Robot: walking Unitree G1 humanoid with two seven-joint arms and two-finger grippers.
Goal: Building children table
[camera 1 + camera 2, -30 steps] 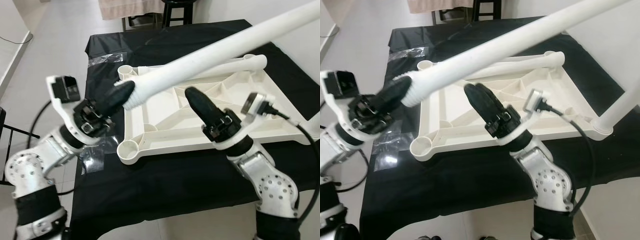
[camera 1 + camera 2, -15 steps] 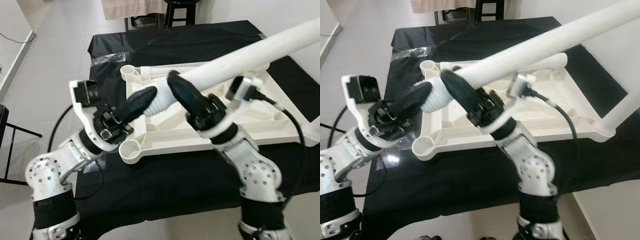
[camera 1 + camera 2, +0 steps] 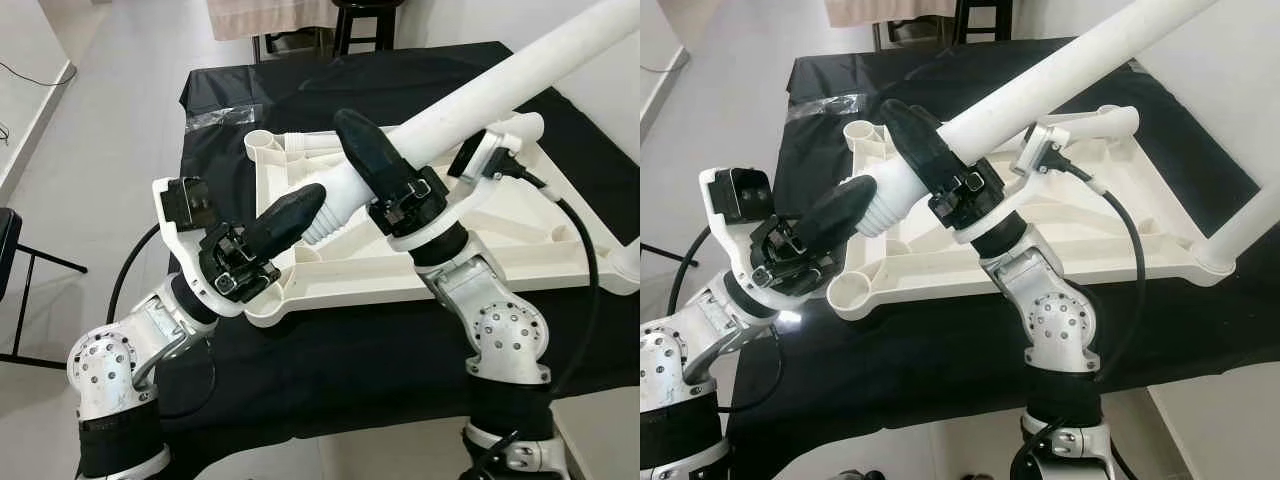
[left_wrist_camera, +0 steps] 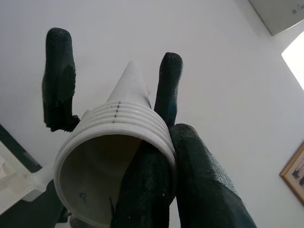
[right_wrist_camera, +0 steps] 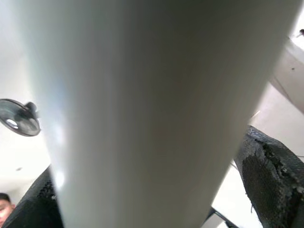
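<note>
The fingers of my left gripper [image 3: 290, 213] are pinched on the rim of the ribbed, threaded end of a long white plastic table leg [image 3: 480, 98], one finger [image 4: 147, 190] reaching into the hollow mouth and the other lying on the outside of the ribs. My right gripper [image 3: 365, 155] is clamped round the same leg just beyond the ribbed collar, its two long black fingers straddling the smooth tube, one on each side; in the right wrist view the tube is pressed between a finger [image 5: 268, 178] on one side and its mate on the other. The leg is lifted clear of the table, slanting up and away from its threaded end over the near left part of the work toward the far right.

Below it lies the white moulded plastic tabletop [image 3: 540, 250], turned underside up so its ribs and round corner sockets show. It rests on a black cloth [image 3: 330, 350] covering a table. The near left socket [image 3: 848, 292] sits just below my left gripper. At the right end of the tabletop another white plastic leg [image 3: 1250, 225] stands in its corner socket. A crumpled clear plastic wrapper [image 3: 222, 117] lies on the cloth at the far left.
</note>
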